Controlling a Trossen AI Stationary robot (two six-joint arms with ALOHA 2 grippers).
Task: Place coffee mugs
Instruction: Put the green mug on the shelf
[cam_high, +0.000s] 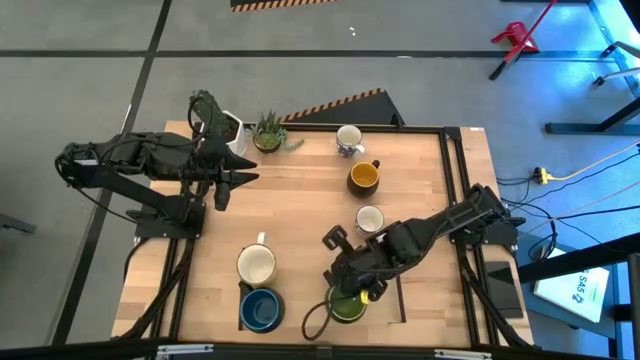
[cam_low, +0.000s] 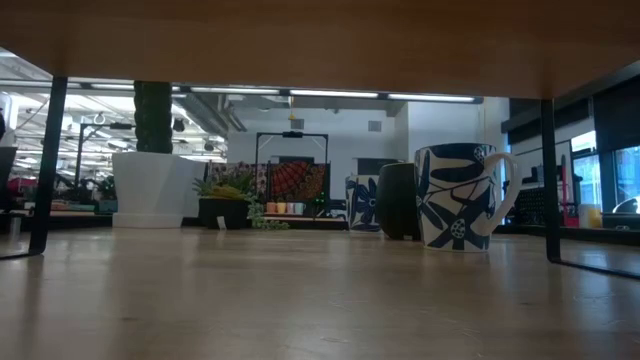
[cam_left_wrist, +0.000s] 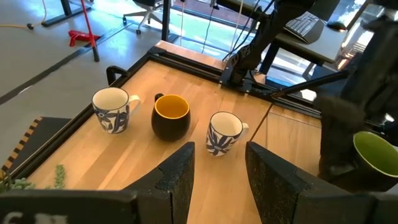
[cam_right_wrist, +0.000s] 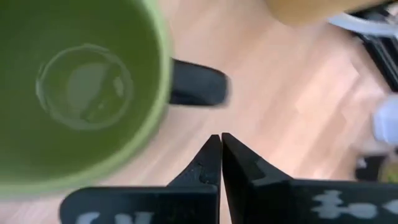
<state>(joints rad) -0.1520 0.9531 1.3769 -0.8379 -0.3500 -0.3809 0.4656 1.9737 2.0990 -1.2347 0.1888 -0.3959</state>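
Note:
Six mugs stand upright, three on the wooden table and three on a low wooden shelf above it. Two white mugs with blue pattern (cam_high: 349, 140) (cam_high: 369, 219) and a dark mug with an orange-yellow inside (cam_high: 363, 177) are toward the far right. A cream mug (cam_high: 256, 265) and a blue mug (cam_high: 261, 310) stand near the near edge. The green mug (cam_high: 347, 305) is beside them, right under my right gripper. My right gripper (cam_right_wrist: 221, 146) is shut, its tips just beside the green mug (cam_right_wrist: 81, 93) and its dark handle (cam_right_wrist: 196, 84), with bare shelf between them. My left gripper (cam_left_wrist: 217, 168) is open and waits over the table's far left.
A white pot with a cactus (cam_high: 228, 128) and a small spiky green plant (cam_high: 268, 132) stand at the far left corner. A black frame edges the table (cam_high: 455, 160). Bare wood lies in the middle, between the cream mug and the far mugs.

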